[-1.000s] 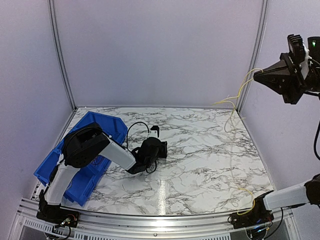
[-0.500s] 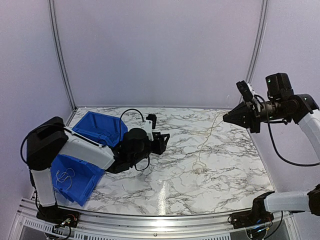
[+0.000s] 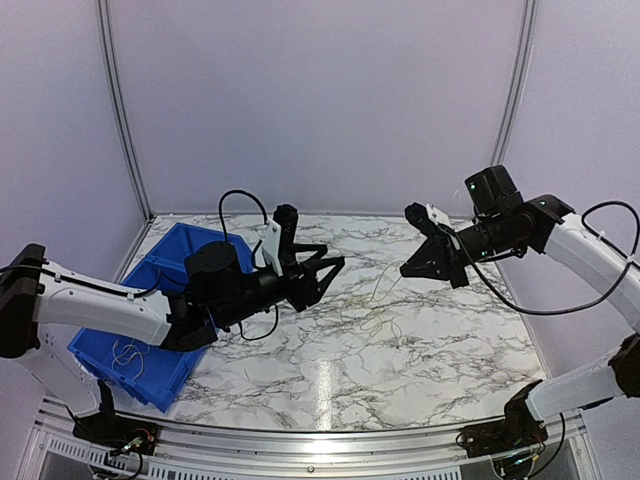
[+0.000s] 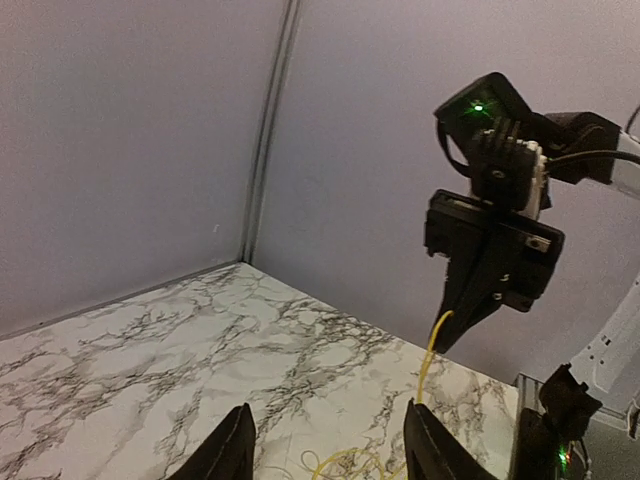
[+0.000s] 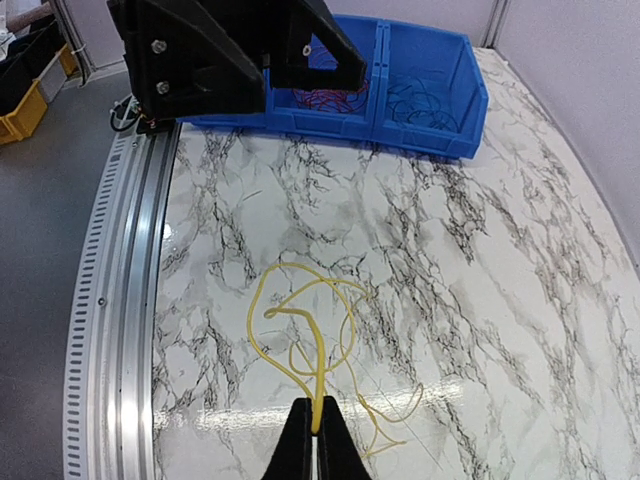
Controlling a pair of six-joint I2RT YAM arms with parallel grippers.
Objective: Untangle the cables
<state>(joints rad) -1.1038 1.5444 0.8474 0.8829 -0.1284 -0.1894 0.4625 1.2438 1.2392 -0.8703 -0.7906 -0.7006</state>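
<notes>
The overhead camera sits high behind both arm bases, looking down and forward over the whole table [image 3: 430, 340] to the back wall [image 3: 320, 100]. The left wrist camera rides low behind the left claw [image 4: 330, 445], facing across at the right claw [image 4: 442, 335] nearby. The right wrist camera looks steeply down past its own tips toward the blue bin [image 5: 430, 90]. All three catch the yellow cable [image 5: 300, 320].
</notes>
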